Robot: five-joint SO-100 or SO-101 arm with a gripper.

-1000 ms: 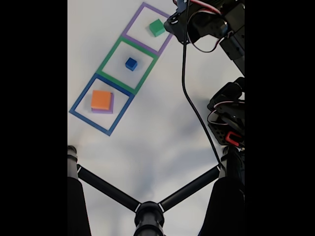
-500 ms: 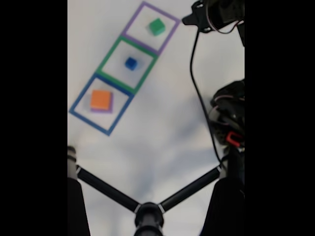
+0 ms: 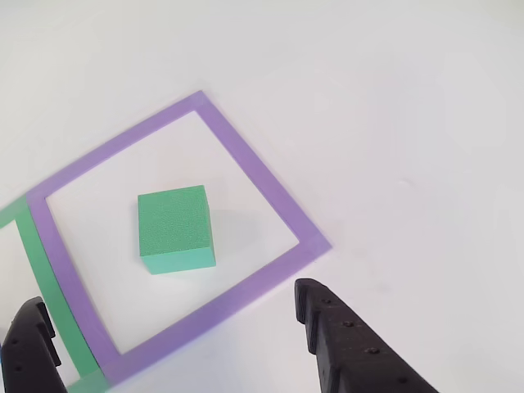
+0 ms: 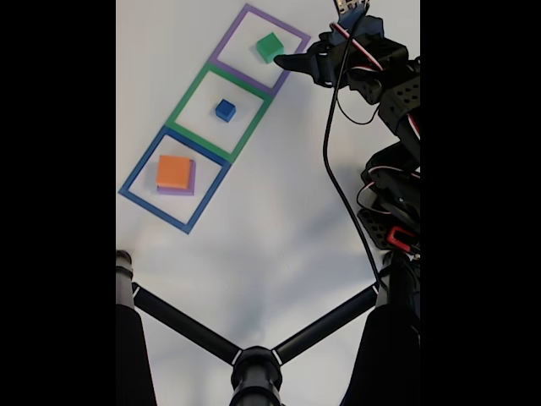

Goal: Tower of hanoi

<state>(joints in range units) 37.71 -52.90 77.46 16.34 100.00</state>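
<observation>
A green cube sits inside a purple tape square on the white table. My gripper is open, its two black fingers spread wide just short of the cube with nothing between them. In the fixed view the gripper hovers at the right edge of the purple square, close to the green cube. A small blue cube rests in the green square. An orange block lies on a purple block in the blue square.
The arm's body and servos, with a black cable, fill the right side of the fixed view. A black forked stand crosses the bottom. White table lies open between the squares and the stand.
The gripper swung up and right away from the purple square, then came back down and left to its edge beside the green cube. The blocks have not moved.
</observation>
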